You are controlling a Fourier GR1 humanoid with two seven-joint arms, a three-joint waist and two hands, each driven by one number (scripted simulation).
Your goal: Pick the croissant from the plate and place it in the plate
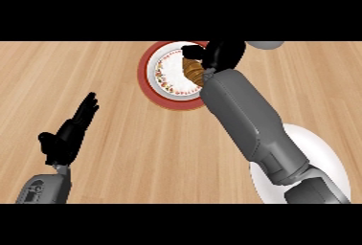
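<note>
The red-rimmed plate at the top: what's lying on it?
A brown croissant lies on the red-rimmed plate, only partly visible. The right robot hand and its forearm cover the croissant's right side and that part of the plate, so whether the fingers touch it cannot be told.

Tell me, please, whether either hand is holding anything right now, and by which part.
The right hand is over the croissant on the red-rimmed plate, but it hides any hold, so that cannot be told. The left hand rests open, holding nothing.

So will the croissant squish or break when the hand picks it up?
The croissant looks flaky and layered, so it may crumble if squeezed. It is probably light for its size. Its curved shape could rock on the red-rimmed plate under the right hand.
</note>
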